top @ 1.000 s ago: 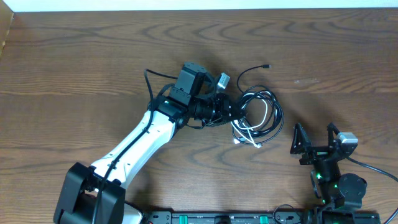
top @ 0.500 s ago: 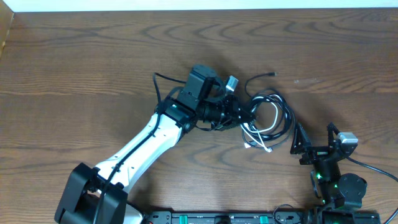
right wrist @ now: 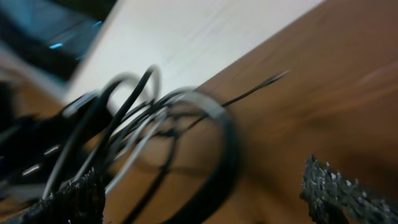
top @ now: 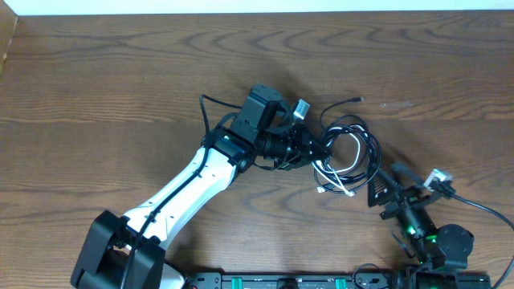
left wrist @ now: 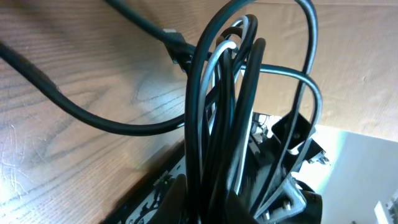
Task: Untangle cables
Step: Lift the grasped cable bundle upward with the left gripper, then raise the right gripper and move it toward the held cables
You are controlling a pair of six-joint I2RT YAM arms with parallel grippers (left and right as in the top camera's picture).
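**A:** Where are the cables [top: 350,149]?

**B:** They are bunched in one tangled bundle at the tip of the left claw [top: 319,148]. It is black loops with a white cord [top: 354,154] running through them. I can't tell whether the lowest loops touch the counter [top: 120,80].

**A:** And that arm?

**B:** It is stretched well above the counter. The left claw is closed tight, with the bundle pinched between its fingers [left wrist: 283,202]. In its wrist view the loops [left wrist: 224,106] rise straight up out of the grip.

**A:** The other one?

**B:** The right claw [top: 393,183] sits tilted on the far side of the bundle from the left claw, near it but apart. Its jaws are spread wide and hold nothing. One black plug end [top: 359,99] trails out of the bundle, away from the left claw.
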